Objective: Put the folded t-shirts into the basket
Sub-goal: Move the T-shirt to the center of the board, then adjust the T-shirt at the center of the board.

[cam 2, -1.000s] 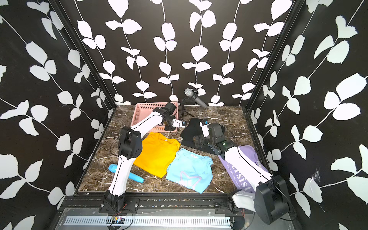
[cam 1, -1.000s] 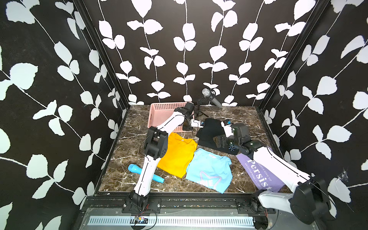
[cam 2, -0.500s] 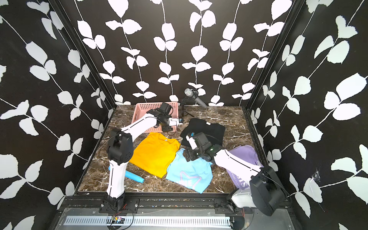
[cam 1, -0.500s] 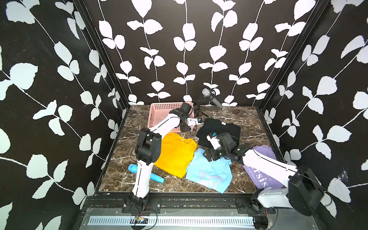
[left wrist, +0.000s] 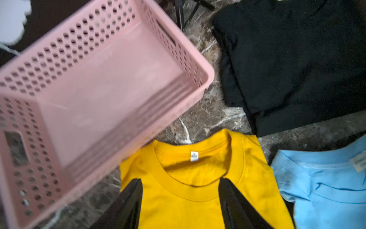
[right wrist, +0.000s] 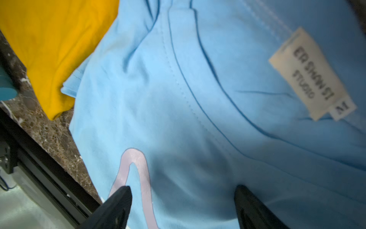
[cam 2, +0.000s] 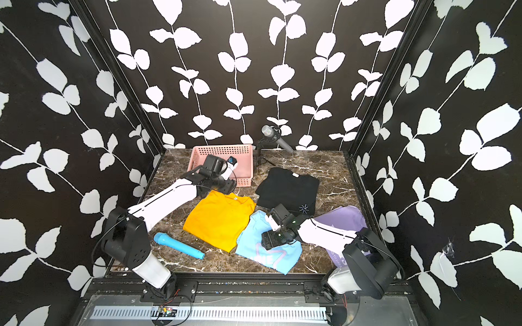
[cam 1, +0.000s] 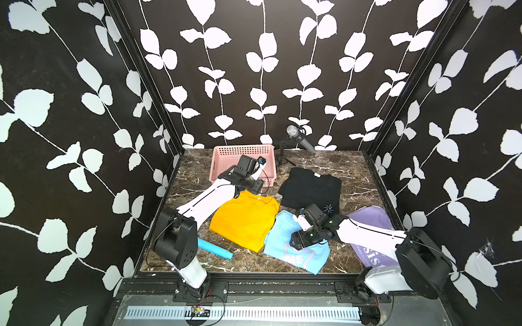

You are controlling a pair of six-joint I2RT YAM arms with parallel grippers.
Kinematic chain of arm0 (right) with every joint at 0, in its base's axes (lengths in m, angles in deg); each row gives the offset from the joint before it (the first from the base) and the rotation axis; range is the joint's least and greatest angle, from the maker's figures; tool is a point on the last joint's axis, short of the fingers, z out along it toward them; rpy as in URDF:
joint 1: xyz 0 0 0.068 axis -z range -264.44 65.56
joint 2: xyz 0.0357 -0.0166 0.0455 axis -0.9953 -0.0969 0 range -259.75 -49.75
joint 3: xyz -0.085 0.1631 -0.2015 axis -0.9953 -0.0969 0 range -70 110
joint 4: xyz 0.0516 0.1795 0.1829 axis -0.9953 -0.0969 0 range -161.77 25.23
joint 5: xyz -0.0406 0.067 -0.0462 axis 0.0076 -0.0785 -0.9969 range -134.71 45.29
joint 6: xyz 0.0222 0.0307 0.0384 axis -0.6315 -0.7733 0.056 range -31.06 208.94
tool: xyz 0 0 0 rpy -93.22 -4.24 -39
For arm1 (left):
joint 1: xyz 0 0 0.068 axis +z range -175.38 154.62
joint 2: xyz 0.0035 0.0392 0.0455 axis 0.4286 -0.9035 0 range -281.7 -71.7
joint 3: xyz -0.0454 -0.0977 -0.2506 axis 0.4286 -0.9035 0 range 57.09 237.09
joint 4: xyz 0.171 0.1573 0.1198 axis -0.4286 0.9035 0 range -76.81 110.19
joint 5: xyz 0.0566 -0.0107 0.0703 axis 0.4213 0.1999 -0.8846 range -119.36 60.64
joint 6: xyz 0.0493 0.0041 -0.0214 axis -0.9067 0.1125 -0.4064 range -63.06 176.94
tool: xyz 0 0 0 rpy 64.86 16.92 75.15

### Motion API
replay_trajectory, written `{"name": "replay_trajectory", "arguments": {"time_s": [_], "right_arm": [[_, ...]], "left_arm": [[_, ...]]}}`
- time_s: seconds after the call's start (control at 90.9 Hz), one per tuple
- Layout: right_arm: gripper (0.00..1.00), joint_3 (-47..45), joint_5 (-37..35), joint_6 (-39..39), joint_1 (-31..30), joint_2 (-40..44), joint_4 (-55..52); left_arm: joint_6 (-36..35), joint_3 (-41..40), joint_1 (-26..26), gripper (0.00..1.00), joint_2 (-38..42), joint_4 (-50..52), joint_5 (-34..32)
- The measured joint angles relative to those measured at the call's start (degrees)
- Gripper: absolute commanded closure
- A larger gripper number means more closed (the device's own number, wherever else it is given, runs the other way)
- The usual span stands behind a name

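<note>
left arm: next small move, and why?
Likely: lower the left gripper onto the yellow shirt and close on its collar edge. Its jaws stand open well above the shirt with nothing between them. The pink basket is empty, and this shirt's collar lies right beside its near wall, so the carry should be short.
</note>
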Motion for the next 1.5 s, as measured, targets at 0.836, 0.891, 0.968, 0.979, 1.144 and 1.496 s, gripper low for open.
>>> {"name": "replay_trajectory", "arguments": {"time_s": [0.836,0.891,0.968,0.979,1.144,1.496], "right_arm": [[0.08,10.5,1.5,1.0,8.7,0.2,-4.1],[0.08,11.4,1.5,0.1,8.2,-1.7,-2.2],[0.09,13.2,1.1,-0.9,7.4,-4.7,0.0],[0.09,13.6,1.0,-0.9,7.2,-5.4,0.4],[0.11,20.8,-0.3,-2.1,5.1,-12.7,4.9],[0.2,28.9,-3.1,-3.6,3.6,-26.3,8.9]], "left_arm": [[38.0,-34.6,-7.6,0.36,10.7,-15.6,14.6],[40.0,-35.3,-8.9,0.36,10.5,-18.0,16.6],[41.7,-35.8,-9.6,0.35,10.4,-19.7,18.5],[41.7,-35.8,-9.7,0.34,10.5,-19.7,18.6],[39.5,-33.6,-9.7,0.3,15.3,-13.9,14.7],[29.2,-27.9,3.4,0.3,22.1,-8.0,4.1]]}}
